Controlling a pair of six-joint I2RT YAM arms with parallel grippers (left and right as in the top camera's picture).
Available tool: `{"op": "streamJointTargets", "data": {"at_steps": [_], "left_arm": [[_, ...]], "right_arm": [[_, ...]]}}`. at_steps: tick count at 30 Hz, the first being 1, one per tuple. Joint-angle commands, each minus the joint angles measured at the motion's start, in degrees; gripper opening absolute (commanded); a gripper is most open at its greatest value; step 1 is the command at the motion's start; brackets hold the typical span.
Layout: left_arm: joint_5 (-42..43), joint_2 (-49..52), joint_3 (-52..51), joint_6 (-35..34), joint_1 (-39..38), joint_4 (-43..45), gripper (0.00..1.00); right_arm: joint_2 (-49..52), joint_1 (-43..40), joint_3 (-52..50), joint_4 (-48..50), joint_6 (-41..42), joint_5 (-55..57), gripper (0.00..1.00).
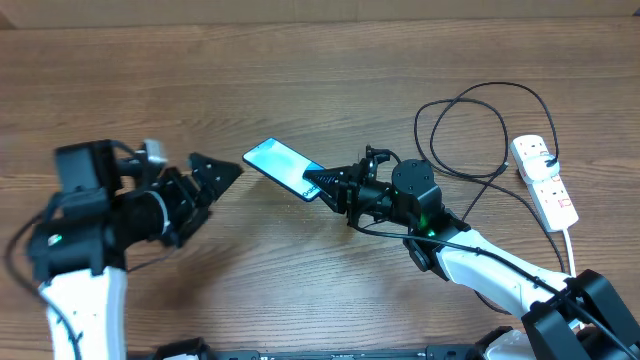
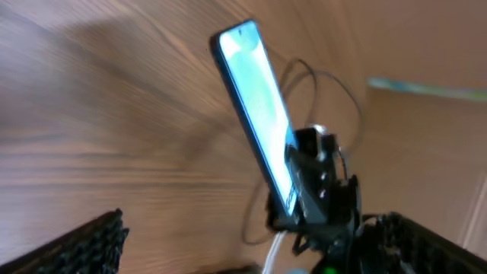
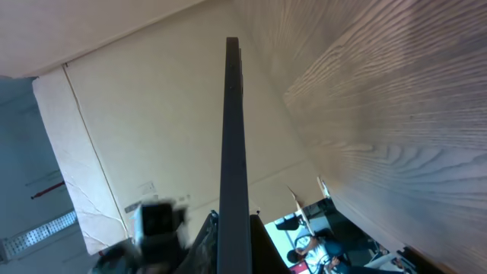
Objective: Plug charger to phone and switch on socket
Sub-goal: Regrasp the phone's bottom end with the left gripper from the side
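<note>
- Wooden worktop [image 1: 300, 60] under everything.
- Right pincer [image 1: 322, 184] pinches the phone [image 1: 283, 167] by one end, its screen lit and tilted clear of the wood.
- Left pincer [image 1: 215, 178] is spread wide, just beside the phone's free end, holding nothing.
- Charger [image 1: 470, 95] lies in loose loops beyond the right arm, running to the socket [image 1: 548, 185].
</note>
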Motion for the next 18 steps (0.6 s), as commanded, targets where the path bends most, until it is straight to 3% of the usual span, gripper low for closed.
{"op": "streamJointTargets", "data": {"at_steps": [1,10,18], "left_arm": [[9.18,0.24,-5.01,-10.60,-1.03,7.04,0.99],[2.84,4.68,-12.61,-29.59,-9.62,23.74,0.86],[-1.64,7.98,-12.63,-36.41,-13.42,31.50,0.63]], "right_arm": [[-0.55,-0.15,1.66,1.25,0.02,-1.51,0.04],[-0.55,0.15,1.66,2.12,0.00,-0.96,0.04],[-0.55,1.44,1.66,4.59,2.97,-0.39,0.04]]}}
